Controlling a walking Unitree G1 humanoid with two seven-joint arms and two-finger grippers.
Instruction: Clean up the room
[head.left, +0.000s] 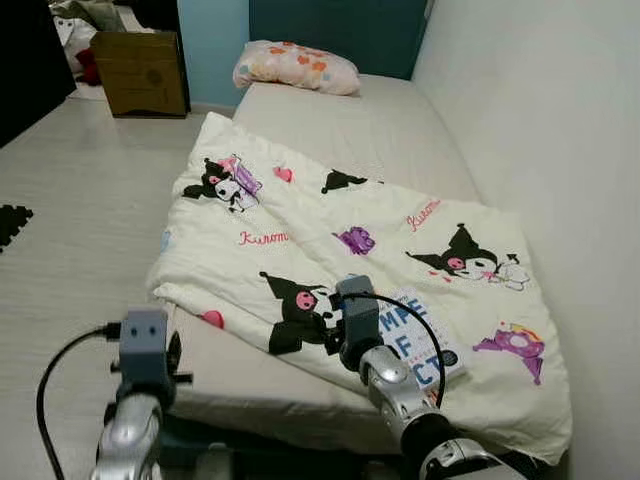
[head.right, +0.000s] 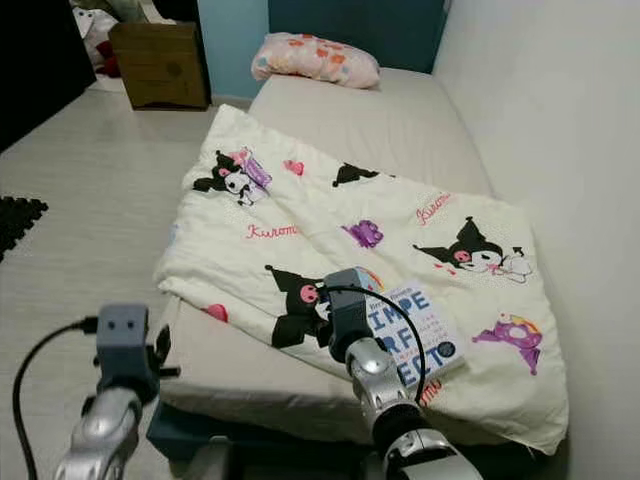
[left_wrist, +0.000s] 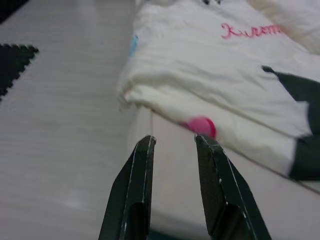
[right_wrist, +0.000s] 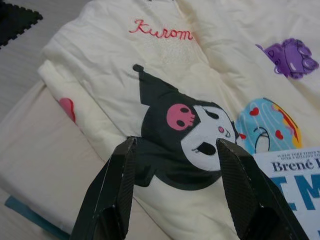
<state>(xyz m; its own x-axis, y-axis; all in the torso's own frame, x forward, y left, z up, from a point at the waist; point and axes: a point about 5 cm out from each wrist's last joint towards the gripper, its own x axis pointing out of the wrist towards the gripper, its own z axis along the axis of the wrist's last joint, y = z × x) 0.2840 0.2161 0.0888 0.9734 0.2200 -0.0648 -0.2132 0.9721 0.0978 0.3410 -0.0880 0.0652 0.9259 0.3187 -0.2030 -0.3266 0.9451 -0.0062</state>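
The jaws of both grippers stood apart and held nothing: the right gripper (right_wrist: 175, 150) was spread wide above the printed cartoon figure on the quilt (head.left: 330, 215), and the left gripper (left_wrist: 175, 142) had a narrower gap, hanging off the bed's near left corner beside the folded quilt edge.

The book (head.right: 415, 335), white with large blue letters, lay flat on the quilt in the lower middle of the head views, just beside the right wrist and partly hidden by it. In the right wrist view it sat at the lower right corner, off to one side of the fingers, not between them.

The likeliest failure, as I judged it, was a closing right gripper pinching loose quilt fabric instead of the book, since the fingers were aimed at cloth. A flat book on soft bedding would also give little edge to catch, and could slide or sink. The trailing cable on the right wrist could snag.

The mattress (head.left: 380, 130) ran to the wall (head.left: 560, 130) on the frame's right, so little room there. The floor (head.left: 70, 210) at left was open, up to the cardboard box (head.left: 143, 70) at upper left. The pillow (head.left: 297, 66) lay well apart at the bed's far end.
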